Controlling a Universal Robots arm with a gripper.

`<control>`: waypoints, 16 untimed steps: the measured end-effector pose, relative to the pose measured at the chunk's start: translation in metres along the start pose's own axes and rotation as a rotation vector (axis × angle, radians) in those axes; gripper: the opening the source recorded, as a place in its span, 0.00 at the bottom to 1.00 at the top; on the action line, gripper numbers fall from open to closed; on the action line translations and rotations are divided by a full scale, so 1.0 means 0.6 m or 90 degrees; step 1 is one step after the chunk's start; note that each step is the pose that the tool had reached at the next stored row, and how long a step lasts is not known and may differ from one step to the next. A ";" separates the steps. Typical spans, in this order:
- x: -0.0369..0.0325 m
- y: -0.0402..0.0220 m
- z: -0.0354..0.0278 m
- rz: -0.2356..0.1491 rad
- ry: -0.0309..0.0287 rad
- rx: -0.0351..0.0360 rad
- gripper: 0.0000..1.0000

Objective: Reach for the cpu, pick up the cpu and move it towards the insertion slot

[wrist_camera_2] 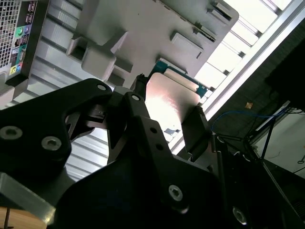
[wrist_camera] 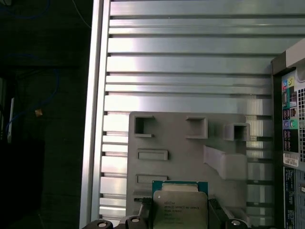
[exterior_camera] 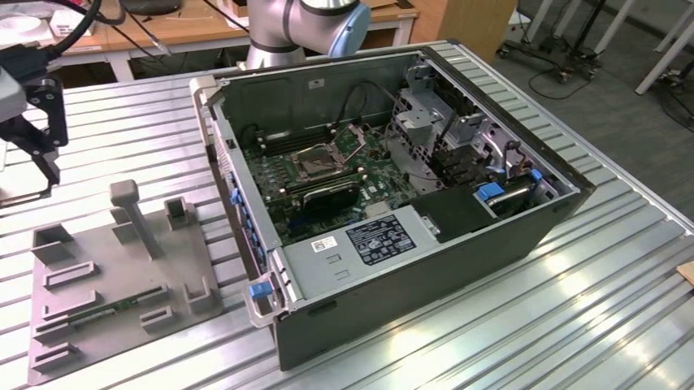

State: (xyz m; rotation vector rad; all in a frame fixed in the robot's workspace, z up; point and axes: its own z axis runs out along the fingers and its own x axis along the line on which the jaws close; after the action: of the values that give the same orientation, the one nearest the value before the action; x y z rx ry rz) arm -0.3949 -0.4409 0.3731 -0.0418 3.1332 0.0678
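The cpu [wrist_camera: 181, 206], a pale metal square on a green edge, sits between my black fingers [wrist_camera: 145, 208], and my gripper [wrist_camera: 180, 212] is shut on it. In the second wrist view the cpu [wrist_camera_2: 167, 107] glares white between the same fingers, held above the grey tray [wrist_camera_2: 143, 28]. In the exterior view my gripper [exterior_camera: 41, 158] hangs at the far left, above the table and beyond the grey tray [exterior_camera: 119, 276]. The insertion slot [exterior_camera: 322, 165], a shiny square frame with a dark centre, lies on the green board inside the open computer case, well toward the exterior view's right of my gripper.
The open black computer case [exterior_camera: 434, 268] stands on the ribbed metal table [exterior_camera: 607, 309], its walls rising around the board. The tray carries several raised grey blocks and a green memory stick [exterior_camera: 109, 311]. The case's rear ports [wrist_camera: 290, 119] border the tray [wrist_camera: 186, 157].
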 end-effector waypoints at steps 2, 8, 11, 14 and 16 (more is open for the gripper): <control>-0.007 0.000 0.000 0.000 -0.0001 -0.0001 0.54; -0.026 -0.001 0.000 0.000 0.0000 0.0000 0.54; -0.035 -0.001 0.000 0.000 0.0000 0.0000 0.54; -0.043 -0.001 0.000 0.000 0.0000 0.0000 0.54; -0.048 -0.001 0.000 0.000 0.0000 0.0000 0.54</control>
State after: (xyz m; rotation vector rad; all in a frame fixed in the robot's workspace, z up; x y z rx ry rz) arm -0.3661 -0.4408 0.3731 -0.0418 3.1333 0.0677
